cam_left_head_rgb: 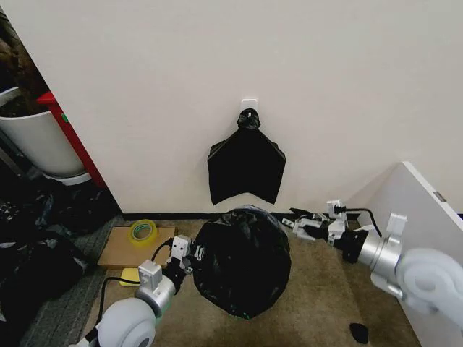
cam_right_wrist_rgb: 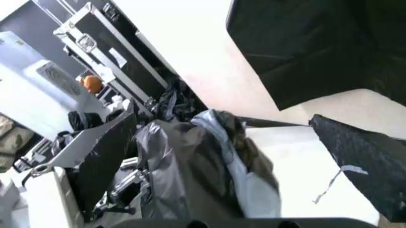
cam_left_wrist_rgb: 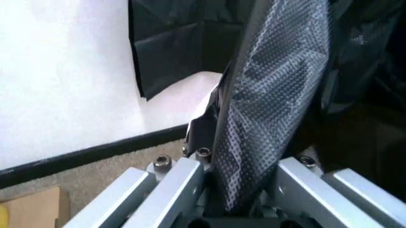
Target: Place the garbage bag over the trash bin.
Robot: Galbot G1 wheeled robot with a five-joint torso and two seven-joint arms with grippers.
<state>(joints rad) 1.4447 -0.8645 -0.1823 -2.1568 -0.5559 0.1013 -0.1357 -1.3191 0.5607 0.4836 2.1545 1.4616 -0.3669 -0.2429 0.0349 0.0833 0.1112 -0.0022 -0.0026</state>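
Observation:
The glossy black garbage bag (cam_left_head_rgb: 242, 262) bulges over a round shape on the carpet, with the trash bin hidden under it. My left gripper (cam_left_head_rgb: 192, 254) is at the bag's left edge. In the left wrist view its textured finger (cam_left_wrist_rgb: 273, 95) stands centred, shut on the garbage bag's (cam_left_wrist_rgb: 355, 57) film. My right gripper (cam_left_head_rgb: 288, 219) reaches to the bag's upper right edge. Its dark finger (cam_right_wrist_rgb: 368, 161) stands well off to one side, open, and the crinkled bag (cam_right_wrist_rgb: 184, 175) lies in front of it.
A flat black bundle (cam_left_head_rgb: 246, 168) hangs from a wall hook behind the bag. At the left are a white planter (cam_left_head_rgb: 40, 141), dark bags on the floor and a cardboard sheet (cam_left_head_rgb: 116, 249) with a yellow tape roll (cam_left_head_rgb: 143, 231). A white cabinet (cam_left_head_rgb: 412, 210) stands on the right.

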